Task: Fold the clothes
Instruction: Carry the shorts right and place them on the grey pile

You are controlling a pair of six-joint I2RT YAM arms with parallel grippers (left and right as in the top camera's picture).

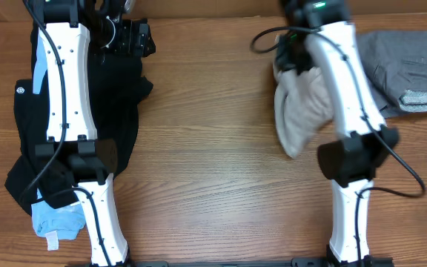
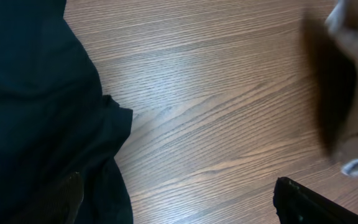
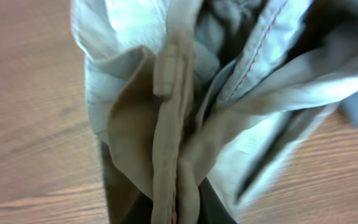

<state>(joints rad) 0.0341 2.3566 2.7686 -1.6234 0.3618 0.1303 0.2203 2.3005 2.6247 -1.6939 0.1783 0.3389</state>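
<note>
The right gripper (image 1: 289, 58) pinches a bunched pair of beige shorts (image 1: 302, 111) at the far right of the wooden table (image 1: 213, 148), its jaws pressed together on a gathered fold of cloth. In the right wrist view, seams and a flat waistband tab of the shorts (image 3: 185, 124) fill the picture, and the folds converge where they are held at the bottom edge. Seen from overhead, the bundle's long axis runs from the far side of the table toward the robot's side. The held end is the far one, and the rounded free end points toward the arm bases and hangs above the wood.

The left gripper (image 1: 136, 38) hangs at the far left with its fingers spread wide and nothing between them. It is over the edge of a black garment (image 1: 121, 111) that lies sprawled lengthwise under the left arm. A light-blue garment (image 1: 54, 221) lies crumpled at the black garment's near end. A grey garment (image 1: 402, 63) lies folded at the far right corner, just beside the shorts.
</note>
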